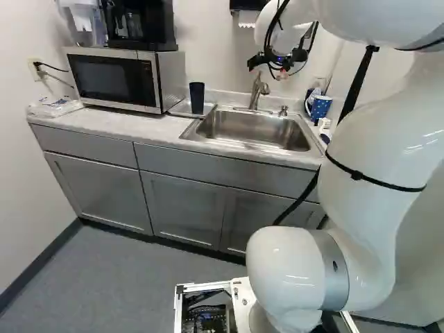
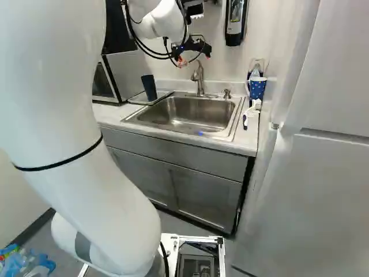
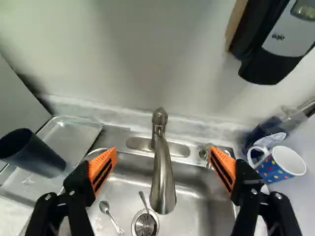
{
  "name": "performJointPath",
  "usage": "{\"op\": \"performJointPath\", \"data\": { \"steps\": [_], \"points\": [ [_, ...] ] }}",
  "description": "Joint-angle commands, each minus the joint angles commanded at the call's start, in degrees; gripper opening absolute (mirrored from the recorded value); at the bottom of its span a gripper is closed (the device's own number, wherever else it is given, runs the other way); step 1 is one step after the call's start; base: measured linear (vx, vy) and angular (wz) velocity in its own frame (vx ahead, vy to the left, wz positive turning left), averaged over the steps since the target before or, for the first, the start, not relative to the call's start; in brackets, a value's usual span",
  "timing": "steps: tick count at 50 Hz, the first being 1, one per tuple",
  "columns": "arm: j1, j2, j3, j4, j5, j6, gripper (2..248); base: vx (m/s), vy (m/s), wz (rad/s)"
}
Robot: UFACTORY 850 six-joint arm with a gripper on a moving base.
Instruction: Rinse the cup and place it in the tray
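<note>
Pale wall [image 3: 147, 59] backs the worktop [image 1: 139, 126], which carries the steel sink [image 2: 187, 112] and, beside it, the tray [image 3: 78, 130]. Over the sink I have the hand [image 3: 163, 160] wide apart, its orange pads [image 3: 102, 169] touching nothing, the tap [image 3: 162, 179] showing in the gap. Two things could be my cup: the dark cup [image 1: 197, 98] stands upright in the tray, while the spotted mug [image 3: 280, 167] sits across the sink, handle towards the basin. I'd guess the mug needs rinsing, since the other is already in the tray. I expect it to be rigid, fairly heavy, easily chipped and slick once wet; I'd grip opposite sides of its body below the rim, clear of the handle. The dark cup looks lighter, perhaps plastic, so I'd squeeze its wall gently around mid-height.
</note>
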Motion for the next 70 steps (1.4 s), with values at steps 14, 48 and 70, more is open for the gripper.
{"op": "performJointPath", "data": {
  "steps": [14, 48, 70],
  "points": [
    [1.1, -3.4, -4.5, 0.0, 0.6, 0.0, 247, 0.0, 0.0, 0.0],
    [5.4, -10.2, -12.1, 0.0, 1.7, 0.0, 247, 0.0, 0.0, 0.0],
    [5.6, -13.6, -15.8, 0.0, 1.7, 0.0, 247, 0.0, 0.0, 0.0]
  ]
}}
